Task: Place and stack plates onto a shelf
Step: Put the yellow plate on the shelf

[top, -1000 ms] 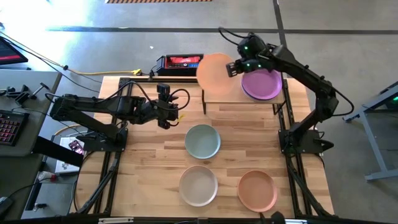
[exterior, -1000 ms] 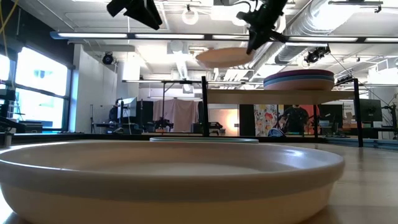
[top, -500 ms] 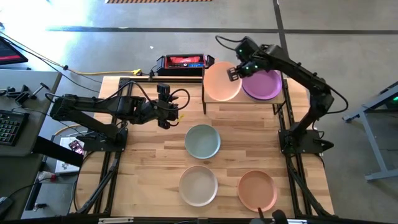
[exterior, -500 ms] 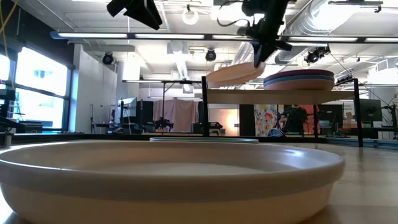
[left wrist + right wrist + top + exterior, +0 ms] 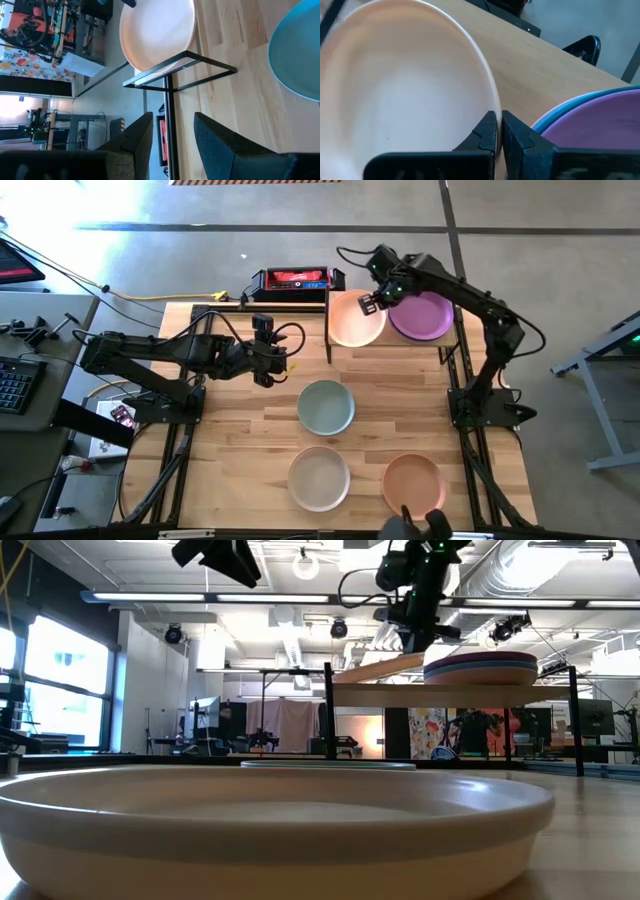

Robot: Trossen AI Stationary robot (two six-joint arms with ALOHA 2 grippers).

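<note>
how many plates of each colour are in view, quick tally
peach plate: 1
purple plate: 1
blue plate: 1, under the purple one
pink plate: 1, under the blue one
teal plate: 1
off-white plate: 1
orange plate: 1
total: 7 that can be told apart; the stack under the purple plate may hold more.

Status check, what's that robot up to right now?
Right gripper shut on peach plate, lowering it onto shelf beside purple-topped stack. Left gripper open, waiting. Nothing blocking.
</note>
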